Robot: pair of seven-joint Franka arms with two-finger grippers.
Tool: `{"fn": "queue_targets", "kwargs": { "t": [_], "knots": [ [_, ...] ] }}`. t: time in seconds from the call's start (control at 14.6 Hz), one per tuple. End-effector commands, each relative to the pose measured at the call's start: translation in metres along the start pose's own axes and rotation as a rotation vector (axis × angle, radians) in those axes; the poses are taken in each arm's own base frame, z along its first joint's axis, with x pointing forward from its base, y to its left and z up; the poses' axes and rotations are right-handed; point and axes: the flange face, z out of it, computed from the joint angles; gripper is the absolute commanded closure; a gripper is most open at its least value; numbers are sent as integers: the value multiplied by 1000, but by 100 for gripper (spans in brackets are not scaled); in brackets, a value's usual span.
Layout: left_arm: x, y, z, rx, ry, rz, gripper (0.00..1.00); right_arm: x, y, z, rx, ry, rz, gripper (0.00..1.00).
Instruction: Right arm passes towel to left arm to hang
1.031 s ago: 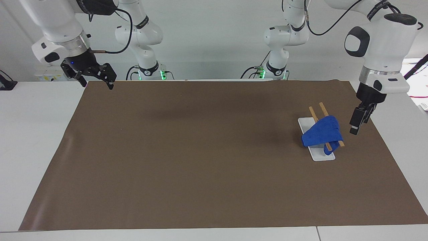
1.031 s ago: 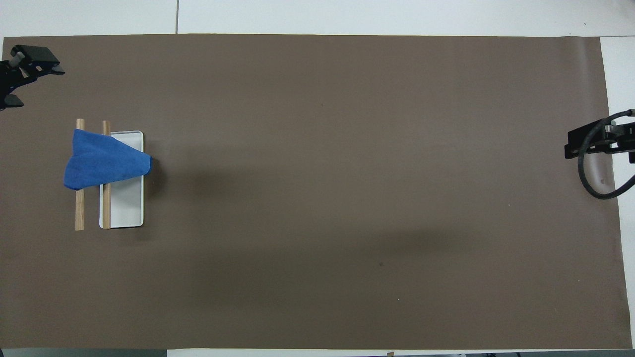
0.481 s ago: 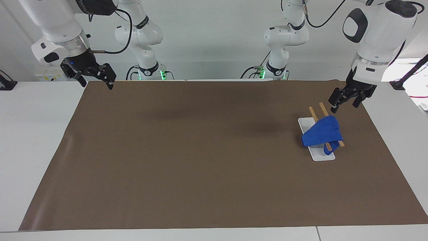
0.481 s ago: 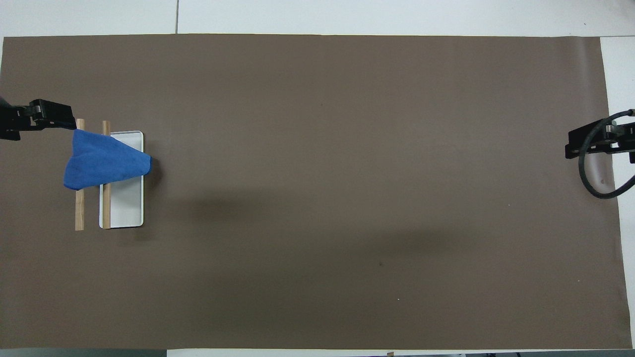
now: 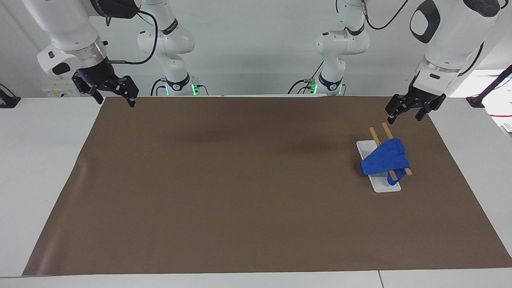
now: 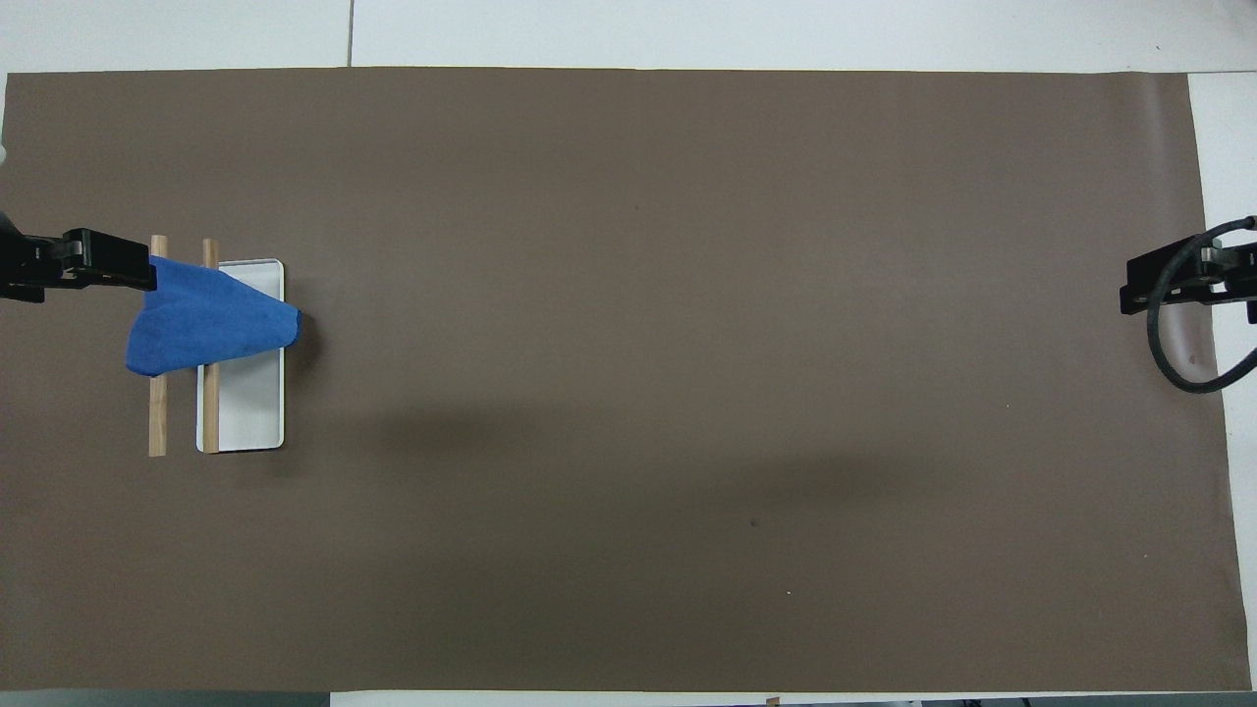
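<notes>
a: while the blue towel (image 5: 385, 161) hangs draped over the two wooden rails (image 5: 385, 130) of the small rack, where are the arms?

b: the left arm (image 5: 448, 36) comes down at its own end of the table (image 5: 36, 168), and the left claw (image 5: 409, 111) hangs in the air over the brown mat (image 5: 240, 192), just by the rail ends that point away from the robots. its fingers are spread apart and nothing is between them.

a: does it touch the towel?

b: no. from overhead the left claw looks as if it meets the cloth's corner, but from the facing camera it is clearly above and apart from both towel and rails.

a: and the rack itself?

b: it has a white rectangular base (image 5: 380, 186) lying flat on the mat toward the left arm's end. the towel covers the rails' middle and the end away from the robots, and one bunched corner reaches out over the base, with a fold hanging under the rails.

a: the other arm?

b: the right arm (image 5: 68, 32) waits at its own end, well apart from the rack. the right claw (image 5: 114, 96), with its small blue light, is raised over the mat's edge at that end, fingers spread wide and empty.
</notes>
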Motion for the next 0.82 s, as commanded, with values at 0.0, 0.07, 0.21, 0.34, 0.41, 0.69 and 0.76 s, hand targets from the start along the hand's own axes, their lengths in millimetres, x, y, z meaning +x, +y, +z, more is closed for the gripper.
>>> {"fn": "queue_targets", "kwargs": {
  "t": [0.0, 0.07, 0.21, 0.34, 0.41, 0.69, 0.76],
  "knots": [
    [-5, -9, -7, -14, -20, 28, 0, 1, 4, 0, -5, 5, -10, 0],
    [-6, -11, -7, -14, -23, 25, 0, 1, 4, -1, -5, 6, -10, 0],
    [-5, -13, -7, -5, -22, 26, 0, 1, 5, 0, -6, 2, -10, 0],
    [-6, -13, -8, 5, -33, 29, 0, 1, 4, 0, -5, 5, -8, 0],
    [-6, -12, -8, 3, -33, 32, 0, 1, 4, 0, -6, 3, -10, 0],
    [-5, -12, -9, 3, -22, 36, 0, 1, 4, 0, -6, 3, -7, 0],
    [-6, -12, -8, 3, -27, 36, 0, 1, 3, 0, -4, 5, -8, 0]
  ]
}}
